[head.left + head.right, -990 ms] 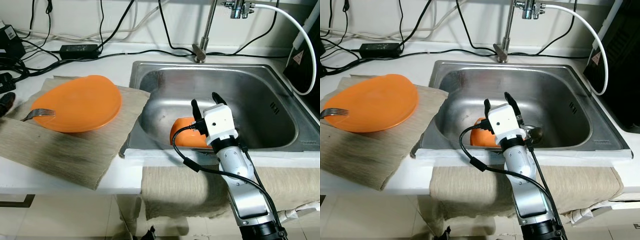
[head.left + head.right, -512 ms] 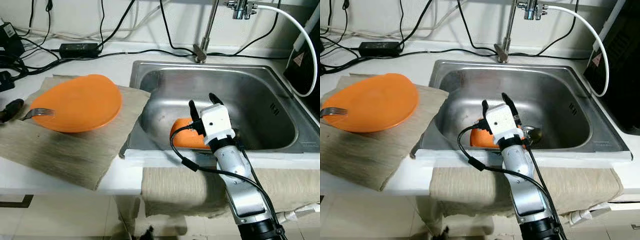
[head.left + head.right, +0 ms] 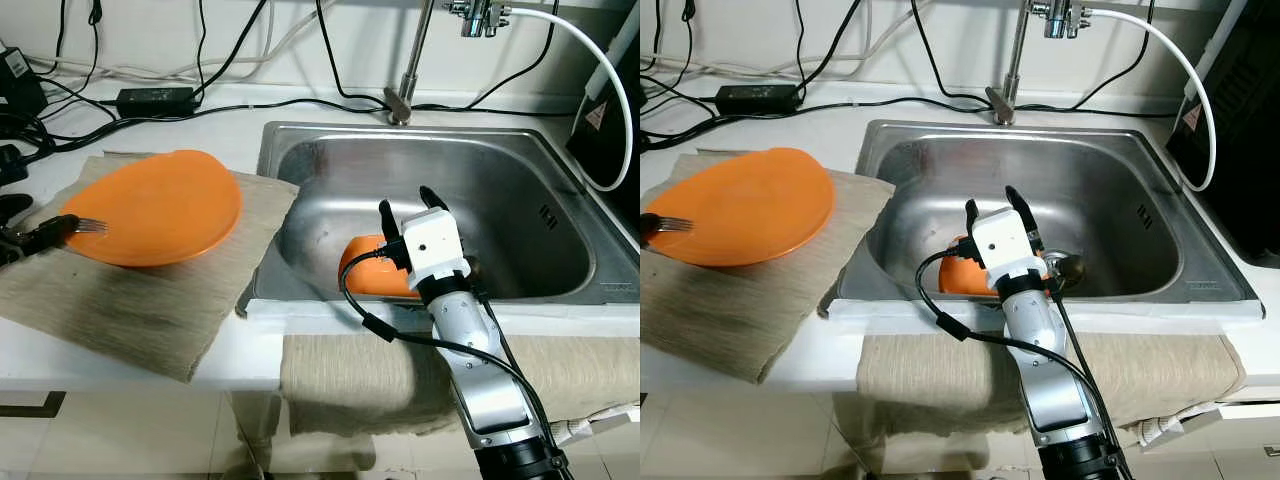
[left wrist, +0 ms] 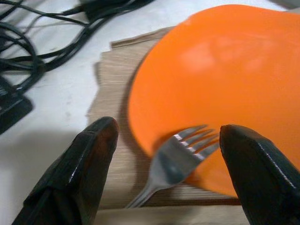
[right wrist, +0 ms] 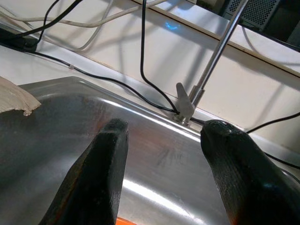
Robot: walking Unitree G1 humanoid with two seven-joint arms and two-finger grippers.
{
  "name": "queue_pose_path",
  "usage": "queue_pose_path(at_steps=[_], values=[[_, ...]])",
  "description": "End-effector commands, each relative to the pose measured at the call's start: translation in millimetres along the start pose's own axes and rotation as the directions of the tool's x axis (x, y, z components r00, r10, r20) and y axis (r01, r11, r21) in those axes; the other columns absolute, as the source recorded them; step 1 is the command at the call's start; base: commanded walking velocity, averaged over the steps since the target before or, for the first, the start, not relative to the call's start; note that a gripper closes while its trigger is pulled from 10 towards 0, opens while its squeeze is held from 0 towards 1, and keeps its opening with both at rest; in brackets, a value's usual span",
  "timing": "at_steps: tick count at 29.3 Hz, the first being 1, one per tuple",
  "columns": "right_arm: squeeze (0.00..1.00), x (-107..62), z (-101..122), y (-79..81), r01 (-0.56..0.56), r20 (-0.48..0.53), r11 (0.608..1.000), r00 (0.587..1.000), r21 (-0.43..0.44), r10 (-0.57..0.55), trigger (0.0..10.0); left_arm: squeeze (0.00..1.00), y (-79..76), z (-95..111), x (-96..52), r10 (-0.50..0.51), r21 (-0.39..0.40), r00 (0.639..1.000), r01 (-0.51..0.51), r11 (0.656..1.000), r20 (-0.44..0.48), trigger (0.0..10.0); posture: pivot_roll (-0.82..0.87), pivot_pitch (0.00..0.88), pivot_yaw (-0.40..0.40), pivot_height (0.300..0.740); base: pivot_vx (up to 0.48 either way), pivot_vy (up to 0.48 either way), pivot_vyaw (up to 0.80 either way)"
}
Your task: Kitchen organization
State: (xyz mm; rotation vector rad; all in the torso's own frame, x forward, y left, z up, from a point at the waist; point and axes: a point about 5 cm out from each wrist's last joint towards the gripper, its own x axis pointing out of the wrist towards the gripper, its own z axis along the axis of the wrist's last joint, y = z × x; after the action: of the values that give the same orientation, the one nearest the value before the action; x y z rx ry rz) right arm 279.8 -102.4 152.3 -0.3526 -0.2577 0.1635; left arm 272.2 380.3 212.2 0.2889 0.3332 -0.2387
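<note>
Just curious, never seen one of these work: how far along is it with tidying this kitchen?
Early on, it seems. An orange plate already lies on the cloth. The left pincer, open, is around the fork at the plate's edge. The right pincer, open, hovers in the sink above an orange dish, not yet lifted.

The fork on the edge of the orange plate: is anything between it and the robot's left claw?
Nothing visible is. In the left wrist view, the fork lies in the gap ahead of the left gripper, whose fingers are spread open on either side of it, not yet touching. Its prongs rest on the plate, its handle over the cloth.
</note>
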Motion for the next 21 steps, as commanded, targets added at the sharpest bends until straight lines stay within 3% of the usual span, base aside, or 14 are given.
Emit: queue_pose_path(at_steps=[1, 21], values=[[0.00, 3.3, 1.1, -1.0, 0.006, 0.005, 1.000, 1.000, 0.005, -0.006, 10.0, 0.00, 2.6, 5.6, -1.6, -0.017, 0.007, 1.000, 0.017, 1.000, -0.008, 10.0, 0.17, 0.040, 0.025, 0.740, 0.000, 0.000, 0.00], [0.00, 4.3, -0.2, -0.8, 0.013, 0.001, 1.000, 1.000, 0.005, -0.013, 10.0, 0.00, -4.8, -3.3, 6.7, -0.161, -0.039, 0.984, 0.158, 0.987, -0.073, 10.0, 0.16, 0.042, 0.037, 0.740, 0.000, 0.000, 0.00]])
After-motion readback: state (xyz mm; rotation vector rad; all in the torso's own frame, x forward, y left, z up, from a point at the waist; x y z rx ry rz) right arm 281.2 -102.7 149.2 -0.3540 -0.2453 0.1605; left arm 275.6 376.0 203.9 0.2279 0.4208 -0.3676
